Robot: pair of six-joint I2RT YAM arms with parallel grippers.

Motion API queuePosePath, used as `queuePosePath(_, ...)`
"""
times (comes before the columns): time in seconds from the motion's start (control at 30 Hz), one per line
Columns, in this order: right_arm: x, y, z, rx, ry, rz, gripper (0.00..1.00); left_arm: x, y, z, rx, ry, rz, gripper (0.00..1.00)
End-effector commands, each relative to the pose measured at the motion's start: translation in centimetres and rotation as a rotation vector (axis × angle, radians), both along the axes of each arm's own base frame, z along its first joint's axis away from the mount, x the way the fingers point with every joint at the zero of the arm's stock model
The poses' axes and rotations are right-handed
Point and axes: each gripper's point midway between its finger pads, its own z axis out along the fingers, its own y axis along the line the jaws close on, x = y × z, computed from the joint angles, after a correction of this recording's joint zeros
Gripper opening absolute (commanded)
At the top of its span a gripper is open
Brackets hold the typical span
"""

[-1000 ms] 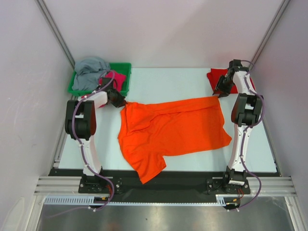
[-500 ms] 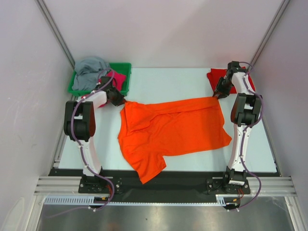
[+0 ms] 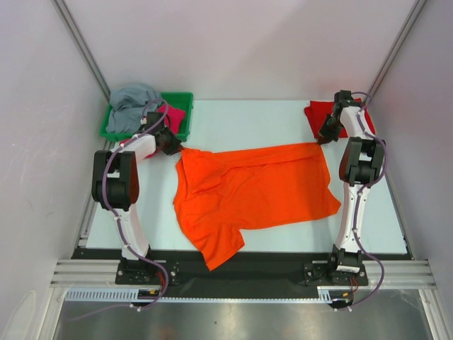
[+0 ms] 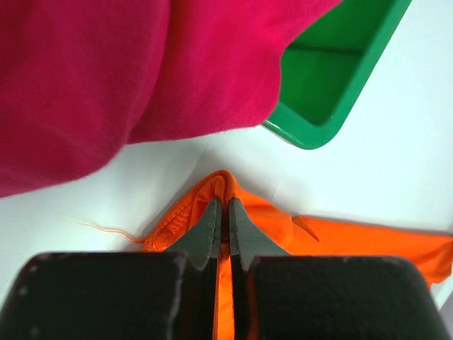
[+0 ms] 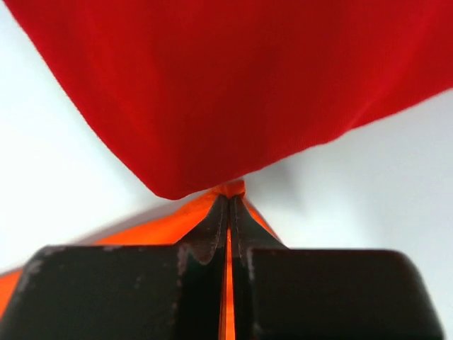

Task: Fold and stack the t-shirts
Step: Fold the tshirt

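Well, orange t-shirt (image 3: 255,188) on table (image 3: 241,120).

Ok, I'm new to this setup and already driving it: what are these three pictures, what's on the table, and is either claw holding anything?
The wide picture looks down from above and behind two white robot arms bolted at the table's near edge. The other two come from a camera on each wrist, looking along that arm's own black fingers. A bright orange cloth t-shirt lies spread on the white table. The left gripper is shut on its far left corner, the right gripper on its far right corner. A red cloth shirt lies just beyond the right gripper. At the far left, a green plastic tray holds a grey shirt and a magenta pink shirt.
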Motion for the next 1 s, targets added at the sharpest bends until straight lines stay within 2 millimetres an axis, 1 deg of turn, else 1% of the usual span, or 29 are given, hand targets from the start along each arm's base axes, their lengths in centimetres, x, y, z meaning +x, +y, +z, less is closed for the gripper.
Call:
queuePosePath(0.0,-0.2,-2.4,-2.1,-0.139,0.032,-0.084,0.0,0.9,2.1,2.2,0.061,-0.083,0.019,0.01)
queuePosePath(0.1,0.1,-3.0,-2.0,-0.165,0.021,-0.096,0.0,0.5,2.8,1.6,0.075,-0.069,0.039,0.0)
queuePosePath(0.17,-0.2,-3.4,-2.2,-0.188,0.037,-0.106,0.0,0.0,3.3,1.3,0.097,-0.056,0.056,0.0)
queuePosePath(0.2,-0.3,-3.6,-2.1,-0.199,0.042,-0.115,0.0,-0.3,3.9,1.0,0.12,-0.049,0.078,0.01)
queuePosePath(0.23,-0.6,-3.6,-2.4,-0.198,0.051,-0.117,0.0,-0.5,4.0,1.6,0.122,-0.066,0.084,0.0)
queuePosePath(0.27,-0.6,-3.6,-2.3,-0.191,0.048,-0.113,0.0,-1.1,4.6,1.0,0.147,-0.05,0.106,0.0)
queuePosePath(0.33,-0.4,-2.8,-2.3,-0.159,0.035,-0.086,0.0,-1.3,4.6,0.5,0.151,-0.033,0.099,0.0)
queuePosePath(0.4,0.1,-1.9,-2.1,-0.125,0.017,-0.053,0.0,-1.0,4.6,0.7,0.16,-0.036,0.077,0.02)
queuePosePath(0.43,0.2,-1.6,-1.8,-0.12,0.01,-0.042,0.0,-0.9,4.5,0.8,0.157,-0.035,0.074,0.11)
queuePosePath(0.5,0.6,-1.4,-1.0,-0.119,-0.005,-0.036,0.0,-0.8,4.8,1.3,0.171,-0.032,0.081,0.21)
queuePosePath(0.53,0.6,-1.4,-0.7,-0.121,-0.007,-0.035,0.0,-0.8,5.1,1.5,0.188,-0.03,0.094,0.31)
queuePosePath(0.57,0.7,-1.4,-0.4,-0.121,-0.012,-0.037,0.01,-0.8,5.3,2.4,0.198,-0.038,0.1,0.38)
queuePosePath(0.6,0.7,-1.0,0.4,-0.096,-0.025,-0.029,0.03,-0.8,5.5,2.9,0.205,-0.044,0.103,0.45)
queuePosePath(0.67,0.7,-0.9,1.4,-0.098,-0.039,-0.025,0.13,-0.9,5.8,4.4,0.226,-0.065,0.097,0.56)
queuePosePath(0.7,0.7,-1.0,2.8,-0.107,-0.055,-0.024,0.16,-1.2,5.8,5.6,0.229,-0.079,0.097,0.56)
queuePosePath(0.73,0.7,-1.1,3.6,-0.113,-0.064,-0.023,0.21,-1.5,5.8,6.3,0.232,-0.086,0.098,0.56)
queuePosePath(0.77,0.6,-1.3,4.4,-0.12,-0.074,-0.024,0.25,-2.1,5.7,6.5,0.234,-0.089,0.096,0.56)
queuePosePath(0.8,0.2,-1.9,5.0,-0.151,-0.069,-0.034,0.3,-2.7,5.6,8.3,0.231,-0.12,0.102,0.56)
queuePosePath(0.83,0.2,-2.0,6.6,-0.162,-0.093,-0.036,0.38,-3.2,5.6,8.7,0.228,-0.126,0.108,0.56)
queuePosePath(0.87,0.1,-2.1,7.1,-0.169,-0.098,-0.036,0.42,-4.3,5.1,8.4,0.207,-0.119,0.097,0.56)
queuePosePath(0.9,-0.4,-2.5,7.7,-0.193,-0.09,-0.033,0.47,-4.9,4.9,8.6,0.197,-0.127,0.093,0.56)
queuePosePath(0.93,-0.6,-2.7,8.5,-0.206,-0.094,-0.036,0.5,-6.3,4.7,8.7,0.184,-0.12,0.097,0.55)
queuePosePath(0.97,-0.8,-2.8,8.9,-0.211,-0.092,-0.036,0.51,-6.9,4.4,8.7,0.174,-0.118,0.091,0.55)
